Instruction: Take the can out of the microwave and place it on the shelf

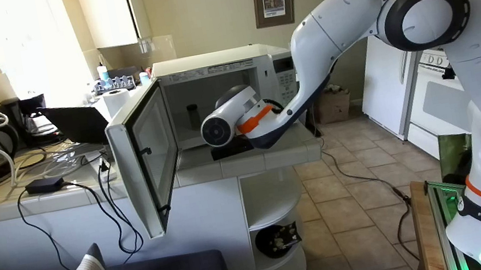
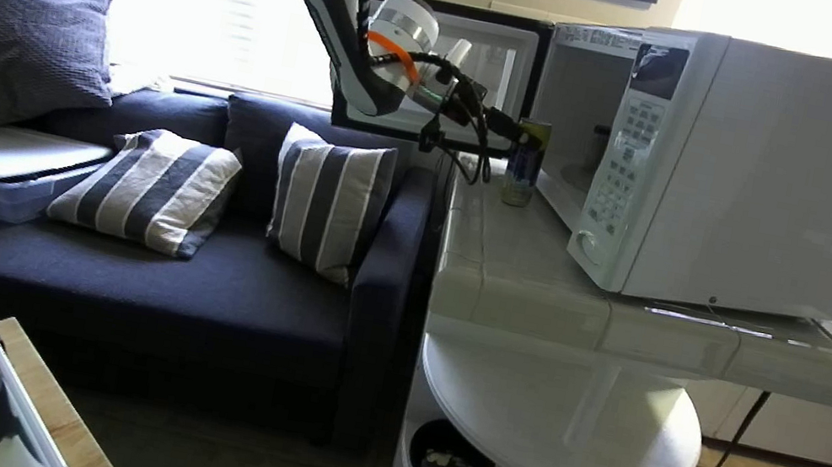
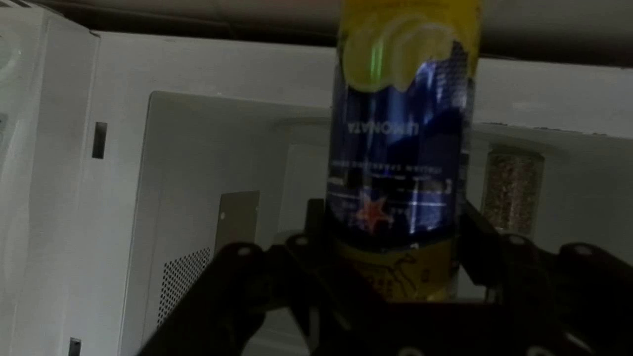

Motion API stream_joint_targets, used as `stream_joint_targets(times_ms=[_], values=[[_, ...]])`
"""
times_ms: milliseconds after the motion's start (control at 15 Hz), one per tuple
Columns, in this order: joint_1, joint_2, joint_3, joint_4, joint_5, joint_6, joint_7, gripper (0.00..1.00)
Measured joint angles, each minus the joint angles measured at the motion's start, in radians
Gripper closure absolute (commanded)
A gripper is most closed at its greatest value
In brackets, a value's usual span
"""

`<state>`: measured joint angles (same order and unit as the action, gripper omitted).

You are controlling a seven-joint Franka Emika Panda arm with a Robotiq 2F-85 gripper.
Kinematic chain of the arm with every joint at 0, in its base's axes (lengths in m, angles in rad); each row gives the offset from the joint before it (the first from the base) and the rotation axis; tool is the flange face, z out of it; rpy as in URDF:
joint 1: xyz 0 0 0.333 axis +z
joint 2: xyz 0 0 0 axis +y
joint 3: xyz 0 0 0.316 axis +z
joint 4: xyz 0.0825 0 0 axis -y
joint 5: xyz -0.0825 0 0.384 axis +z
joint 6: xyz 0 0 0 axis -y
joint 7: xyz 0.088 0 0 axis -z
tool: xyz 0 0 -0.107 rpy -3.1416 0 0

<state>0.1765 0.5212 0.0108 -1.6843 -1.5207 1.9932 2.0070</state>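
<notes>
The yellow and blue can (image 2: 525,163) is upright over the counter just outside the microwave, in an exterior view. I cannot tell whether its base touches the counter. In the wrist view, which stands upside down, the can (image 3: 400,133) fills the middle. My gripper (image 2: 521,132) is shut on the can near its top, with a finger on each side (image 3: 390,217). The arm hides the can in an exterior view. The white microwave (image 1: 208,61), also seen at close range in the wrist view (image 3: 207,69), has its door open. The white rounded shelf (image 1: 274,198) is below the counter end, also visible elsewhere (image 2: 562,422).
A jar (image 1: 193,116) stands inside the microwave, also in the wrist view (image 3: 514,190). The open door (image 1: 146,161) juts past the counter edge (image 2: 523,308). A dark bowl (image 2: 443,444) with a packet sits on the lower shelf level. A sofa (image 2: 198,306) stands beside the counter.
</notes>
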Motion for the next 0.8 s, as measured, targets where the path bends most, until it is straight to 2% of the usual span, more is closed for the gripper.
stream_joint_targets(times_ms=[267, 800], values=[[-0.015, -0.014, 0.036, -0.001, 0.039, 0.006, -0.009, 0.62], [0.013, -0.113, 0.128, -0.041, 0.295, -0.031, -0.123, 0.62]])
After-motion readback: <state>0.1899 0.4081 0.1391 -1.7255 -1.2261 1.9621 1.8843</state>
